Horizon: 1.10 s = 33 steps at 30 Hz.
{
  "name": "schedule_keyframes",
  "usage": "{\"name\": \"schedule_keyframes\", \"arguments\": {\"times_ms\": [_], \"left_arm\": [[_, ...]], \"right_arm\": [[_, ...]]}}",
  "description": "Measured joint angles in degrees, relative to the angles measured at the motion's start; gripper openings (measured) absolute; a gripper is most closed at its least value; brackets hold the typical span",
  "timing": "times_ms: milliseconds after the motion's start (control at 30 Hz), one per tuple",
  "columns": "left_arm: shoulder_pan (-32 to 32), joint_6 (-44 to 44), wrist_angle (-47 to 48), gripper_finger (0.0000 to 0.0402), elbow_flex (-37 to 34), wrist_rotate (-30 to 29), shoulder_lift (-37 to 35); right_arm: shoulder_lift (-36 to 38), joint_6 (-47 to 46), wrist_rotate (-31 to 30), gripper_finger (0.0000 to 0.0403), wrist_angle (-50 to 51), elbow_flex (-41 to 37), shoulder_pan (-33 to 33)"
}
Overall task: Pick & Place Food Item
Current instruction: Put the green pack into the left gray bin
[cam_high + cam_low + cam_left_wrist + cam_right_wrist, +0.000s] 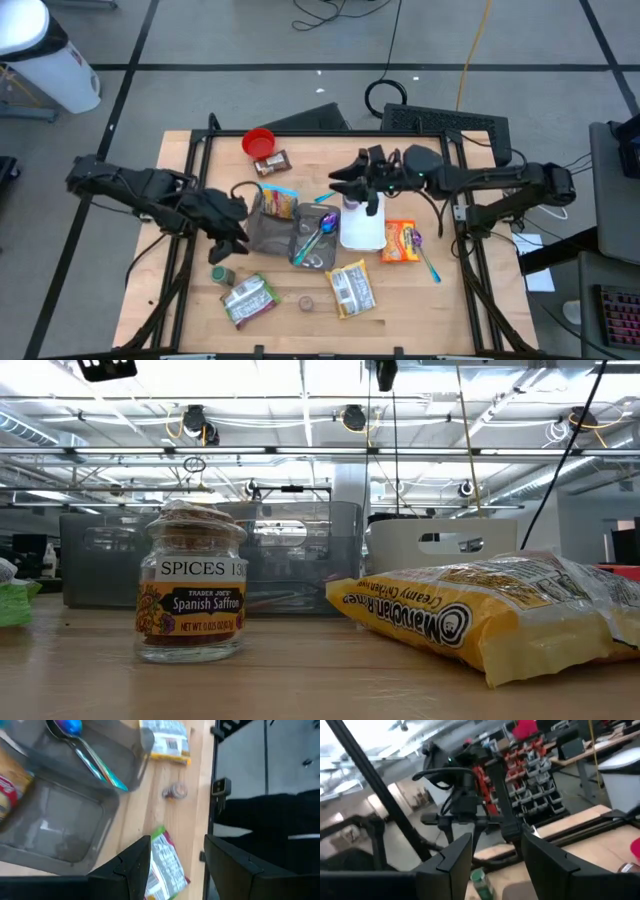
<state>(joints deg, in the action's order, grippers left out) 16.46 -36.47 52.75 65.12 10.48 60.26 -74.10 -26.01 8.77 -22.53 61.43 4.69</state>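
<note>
— Packet (pixel 247 298) location?
— Near left, just beyond left gripper (pixel 228 240), spread open and empty. Right gripper (pixel 345 182) open too, waiting far centre.
— Handling?
— Probably light, crinkly, slippery; best pinched mid-body.

The glass jar (pixel 190 582) in the low view carries a label reading "SPICES", then "TRADER JOE'S" and "Spanish Saffron". The yellow packet (pixel 490 612) beside it shows "Maruchan" and "Creamy Chicken", printed upside down.
</note>
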Motion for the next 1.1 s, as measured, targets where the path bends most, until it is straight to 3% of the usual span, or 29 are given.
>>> {"name": "schedule_keyframes", "arguments": {"times_ms": [167, 433, 733, 900, 1100], "left_arm": [[2.95, 1.93, 0.02, 0.0191, 0.00, 0.10, 5.15], [4.68, 14.04, -0.07, 0.0191, 0.00, 2.11, 12.24], [0.78, 24.80, -1.52, 0.0191, 0.00, 11.45, 20.26], [-2.26, 30.57, -3.98, 0.0191, 0.00, 17.80, 25.33], [-4.21, 36.06, -3.03, 0.0191, 0.00, 18.09, 30.89]], "right_arm": [[-0.96, 1.89, 1.80, 0.0164, 0.30, 1.40, 0.16], [-0.25, 1.55, 1.68, 0.0164, -0.80, 1.40, 0.93], [5.93, 3.15, 0.04, 0.0164, -1.49, 1.42, 0.96], [10.32, 4.65, -2.29, 0.0164, 5.60, 1.42, 0.93], [12.75, 4.65, -3.01, 0.0164, 12.50, 1.40, 0.93]]}}
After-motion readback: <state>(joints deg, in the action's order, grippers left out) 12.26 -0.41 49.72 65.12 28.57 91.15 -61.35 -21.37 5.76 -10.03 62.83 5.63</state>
